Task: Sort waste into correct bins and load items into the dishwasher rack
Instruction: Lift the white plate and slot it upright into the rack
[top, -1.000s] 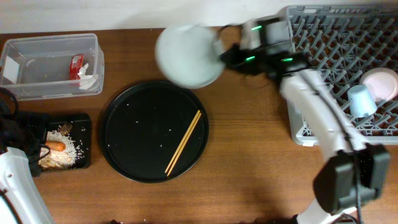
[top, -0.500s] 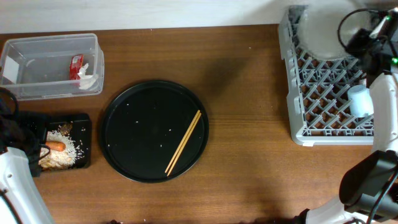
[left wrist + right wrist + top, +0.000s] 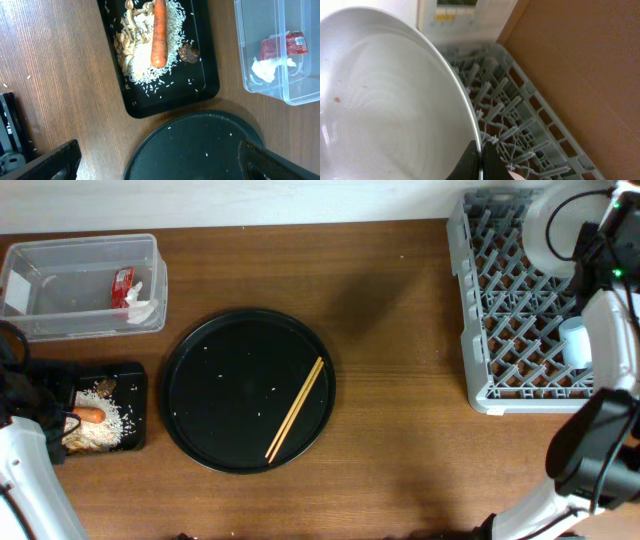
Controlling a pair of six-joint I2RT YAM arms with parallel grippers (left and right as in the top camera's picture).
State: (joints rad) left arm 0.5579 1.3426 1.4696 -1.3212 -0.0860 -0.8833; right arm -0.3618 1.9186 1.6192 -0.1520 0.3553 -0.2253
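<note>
My right gripper is shut on the rim of the white plate. It holds the plate tilted on edge over the far right part of the grey dishwasher rack; the gripper also shows in the overhead view. A pale-blue cup stands in the rack, and the small white dish is hidden. My left gripper is open and empty above the shallow black tray, which holds rice, the carrot and a brown lump. The clear tub holds the red sachet and the tissue.
A large round black tray lies mid-table with a pair of wooden chopsticks and a few rice grains on it. Bare wooden table lies between it and the rack.
My right gripper has carried the plate from the left of the rack to over its far right part and tipped it more on edge. The left arm has not moved.
</note>
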